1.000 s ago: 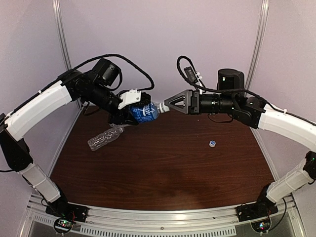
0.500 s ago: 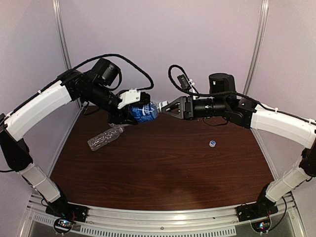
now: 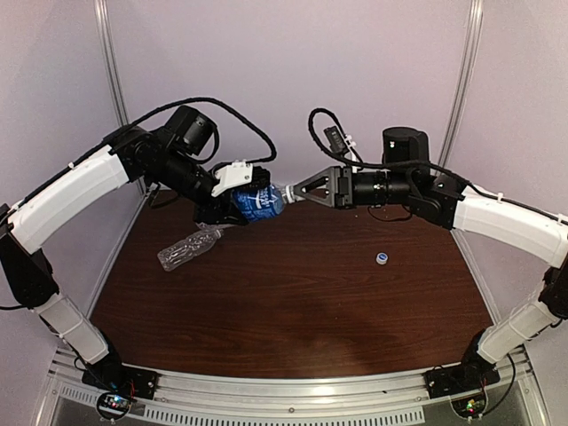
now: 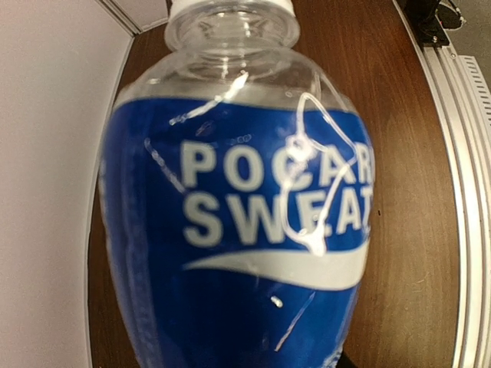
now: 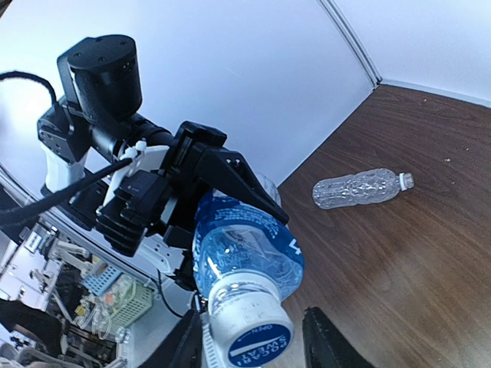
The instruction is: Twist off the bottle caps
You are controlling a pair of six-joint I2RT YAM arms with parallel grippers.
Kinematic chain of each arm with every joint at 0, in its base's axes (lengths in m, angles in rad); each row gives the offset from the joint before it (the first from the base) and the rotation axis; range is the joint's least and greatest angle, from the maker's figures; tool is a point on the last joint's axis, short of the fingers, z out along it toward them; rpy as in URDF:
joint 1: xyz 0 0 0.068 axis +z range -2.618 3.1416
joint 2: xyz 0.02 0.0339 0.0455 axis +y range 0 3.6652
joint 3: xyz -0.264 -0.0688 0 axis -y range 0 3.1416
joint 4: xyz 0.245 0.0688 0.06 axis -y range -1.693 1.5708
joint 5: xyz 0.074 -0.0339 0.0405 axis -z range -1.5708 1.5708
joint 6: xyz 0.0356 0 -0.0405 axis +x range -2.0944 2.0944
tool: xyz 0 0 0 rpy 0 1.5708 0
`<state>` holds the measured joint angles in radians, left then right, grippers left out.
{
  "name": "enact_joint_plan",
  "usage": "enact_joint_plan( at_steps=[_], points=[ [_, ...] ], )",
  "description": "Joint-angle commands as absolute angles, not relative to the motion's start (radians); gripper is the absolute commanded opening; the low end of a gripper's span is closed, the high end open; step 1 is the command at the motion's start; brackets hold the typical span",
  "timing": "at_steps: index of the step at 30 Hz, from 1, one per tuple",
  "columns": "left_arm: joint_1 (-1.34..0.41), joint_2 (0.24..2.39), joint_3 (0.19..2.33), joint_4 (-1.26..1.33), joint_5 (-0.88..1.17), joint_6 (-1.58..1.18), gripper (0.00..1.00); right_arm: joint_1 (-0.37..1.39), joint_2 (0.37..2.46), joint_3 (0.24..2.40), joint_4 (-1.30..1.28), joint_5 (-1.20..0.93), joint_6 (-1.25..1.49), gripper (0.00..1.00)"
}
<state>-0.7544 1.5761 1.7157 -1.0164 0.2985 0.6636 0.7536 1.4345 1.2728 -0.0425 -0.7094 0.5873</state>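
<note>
Pale walls stand around a dark brown table (image 3: pixel 293 311). On the left side of the table lies a clear bottle (image 3: pixel 189 248) with no label, flat on its side. Just above it and a bit to the right, the left gripper (image 3: pixel 241 207) holds the blue-label bottle (image 3: pixel 260 202) up in the air. This bottle lies sideways with its top end facing right. The left fingers are squeezed onto the fat blue part of it. On its end sits a small white cap (image 5: pixel 249 331) with blue letters. The right gripper (image 3: pixel 293 193) points in from the right, and its two fingers (image 5: pixel 322 341) sit close on both sides of this cap. I cannot tell if they pinch it or just stand next to it. Farther right, a loose cap (image 3: pixel 382 258) lies on the table by itself, well apart from both bottles.
</note>
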Motion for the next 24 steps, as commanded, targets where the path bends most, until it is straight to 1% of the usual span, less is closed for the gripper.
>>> enact_joint_plan(
  at_steps=[1, 3, 7, 12, 16, 24],
  points=[
    [-0.750, 1.552, 1.708, -0.983, 0.322, 0.670, 0.39, 0.749, 1.419, 1.265, 0.034, -0.771, 0.617, 0.37],
    [-0.750, 1.554, 1.707, -0.983, 0.322, 0.672, 0.39, 0.749, 1.424, 1.261, 0.049, -0.789, 0.628, 0.30],
    [-0.750, 1.554, 1.707, -0.984, 0.322, 0.673, 0.39, 0.749, 1.424, 1.259, 0.057, -0.809, 0.635, 0.21],
    [-0.750, 1.555, 1.703, -0.985, 0.319, 0.675, 0.39, 0.749, 1.419, 1.263, 0.026, -0.798, 0.608, 0.15],
    [-0.749, 1.552, 1.690, -0.984, 0.312, 0.678, 0.39, 0.740, 1.404, 1.276, -0.041, -0.779, 0.549, 0.12],
    [-0.750, 1.548, 1.674, -0.991, 0.313, 0.683, 0.39, 0.676, 1.365, 1.244, -0.075, -0.835, 0.483, 0.05]
  ],
)
